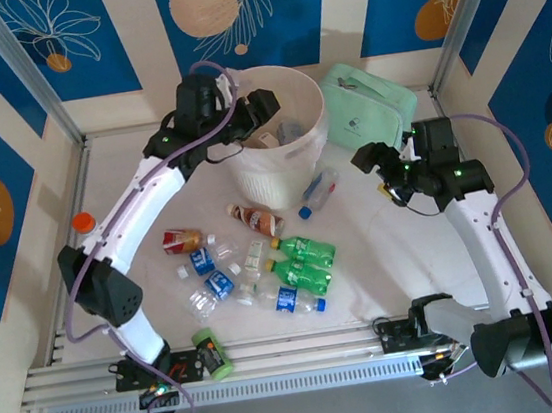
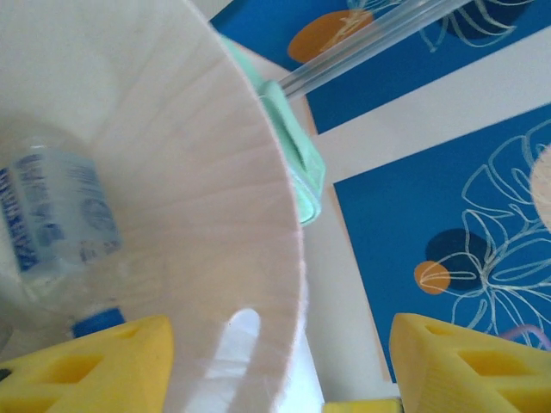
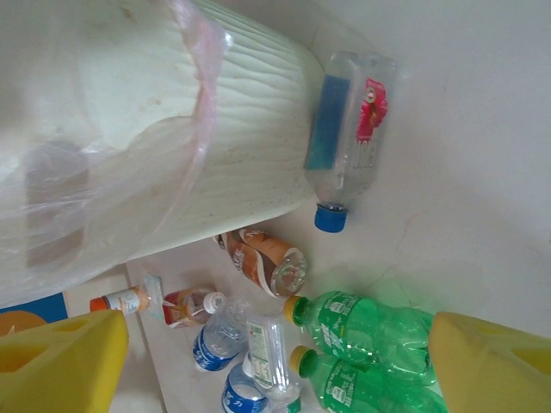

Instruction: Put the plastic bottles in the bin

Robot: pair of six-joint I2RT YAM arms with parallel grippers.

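- Upper centre of the overhead view: bin [image 1: 265, 183], round and pale, stood upright on the table [image 1: 383, 254]. Its ribbed wall filled the left of the left wrist view [image 2: 198, 172], and it showed with a thin plastic liner at upper left of the right wrist view [image 3: 250, 129].
- Left end effector [image 1: 262, 107] [image 2: 284, 370]: hung over the bin's left rim, released, yellow fingers [image 2: 112, 361] well apart with nothing between them.
- Blue-labelled bottle [image 2: 56, 215]: clear, lay inside the bin, at the left of the left wrist view.
- Right end effector [image 1: 377, 166] [image 3: 275, 370]: right of the bin, above the table, released, nothing grasped.
- Blue-capped bottle [image 1: 317, 193] [image 3: 349, 138]: clear, on the table just beside the bin's lower right wall.
- Brownish bottle [image 1: 254, 218] [image 3: 263, 258]: on the table just below the bin.
- Green bottles [image 1: 304, 251] [image 3: 370, 323]: two, yellow-capped, side by side at frame centre.
- Clear bottles [image 1: 213, 287]: several, blue-labelled, scattered left of and below the green pair.
- Mint-green bag [image 1: 369, 102]: right of the bin, at the table's far side.
- Orange-capped jar [image 1: 83, 222]: far left.
- Light-green can [image 1: 211, 353]: lower left, near the table's near edge.
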